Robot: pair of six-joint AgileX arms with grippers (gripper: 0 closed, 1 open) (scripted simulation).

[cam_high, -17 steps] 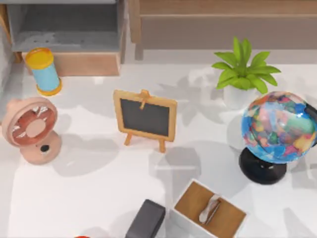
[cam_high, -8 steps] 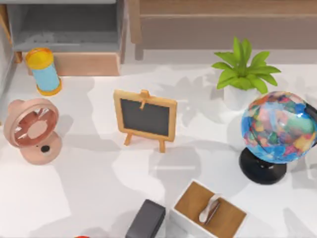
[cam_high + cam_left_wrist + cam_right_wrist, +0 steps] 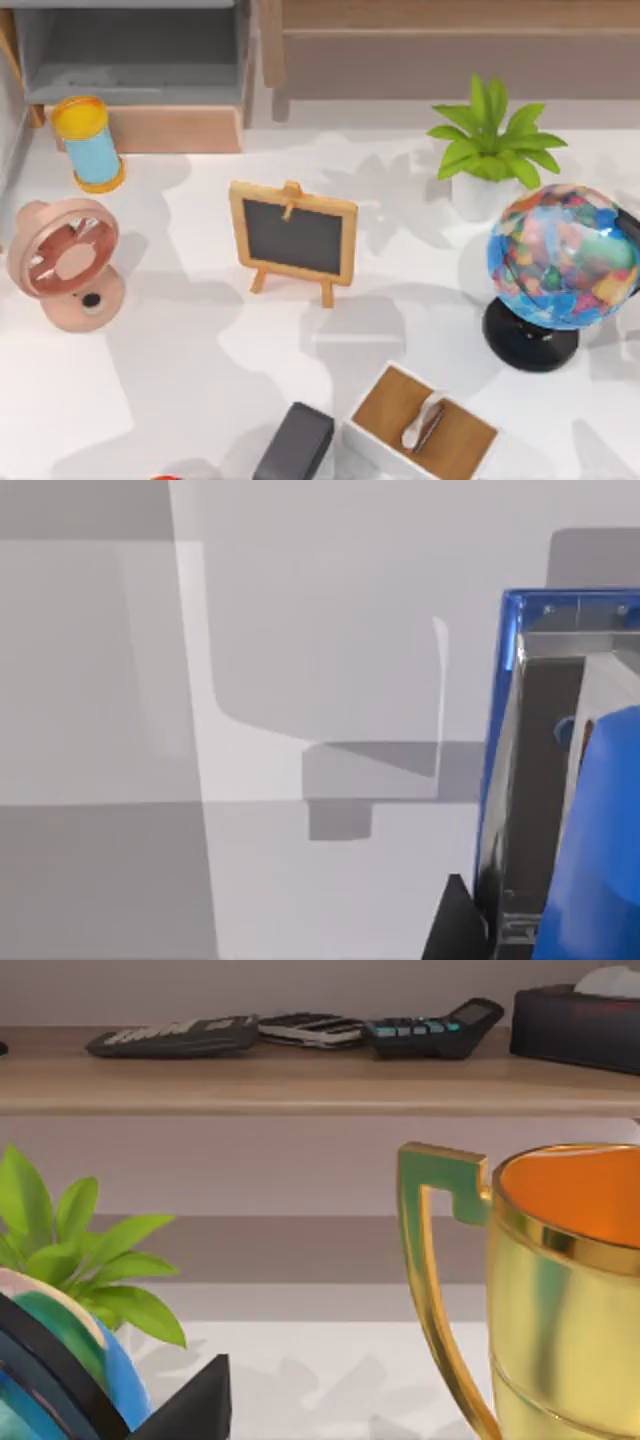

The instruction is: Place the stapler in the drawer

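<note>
meanwhile only the shadows have changed: over the last second the grey patches on the white table (image 3: 200,400) have slid and regrouped, while the chalkboard (image 3: 293,237), fan (image 3: 63,262), globe (image 3: 562,258) and plant (image 3: 495,140) stand where they stood. i take that as an arm travelling overhead, a carry under way rather than a placing.

the stapler (image 3: 600,830) sits right against the left gripper (image 3: 452,928), glossy blue with its metal inside showing, above pale, bare surface. whether the gripper clamps it i cannot tell. the drawer (image 3: 175,128) stands open at the far left of the table, its grey floor free, so the drop is still to come by my reckoning.

the right gripper (image 3: 195,1408) sits by a gold trophy (image 3: 560,1290), facing a wooden shelf (image 3: 300,1085) of calculators. its state i cannot tell either.
</note>
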